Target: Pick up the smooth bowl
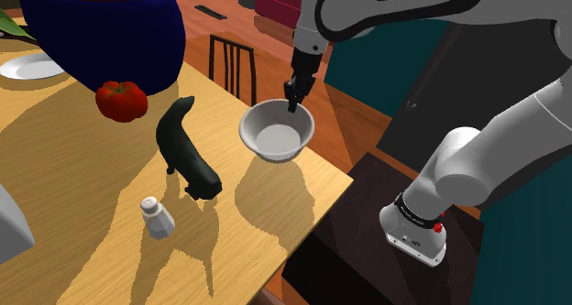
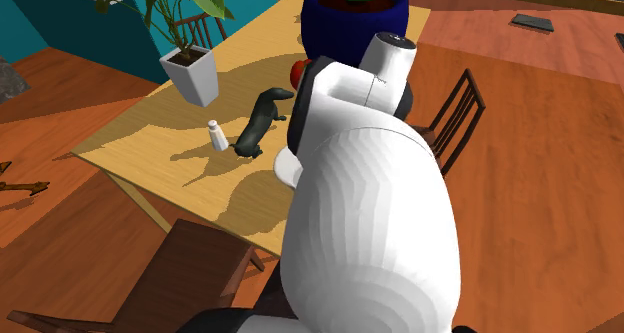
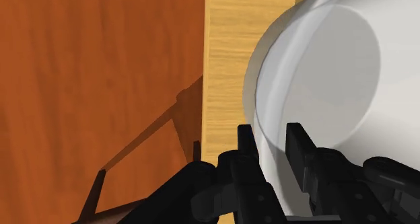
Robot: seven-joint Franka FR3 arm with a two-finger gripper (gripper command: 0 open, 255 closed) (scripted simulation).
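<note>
Fingers (image 3: 246,140) of the black gripper (image 3: 270,138) are clamped on the rim of the white bowl (image 3: 323,75), one finger inside the wall and one outside. In the shoulder view the bowl (image 1: 275,134) hangs from the gripper (image 1: 291,100) over the corner of the wooden table (image 1: 82,193) near the chair (image 1: 232,65), tilted, with its shadow cast on the tabletop apart from it. A black animal figure (image 1: 186,147) stands just beside the bowl, with a shaker (image 1: 158,217) and a red vegetable (image 1: 121,100) farther along the table.
</note>
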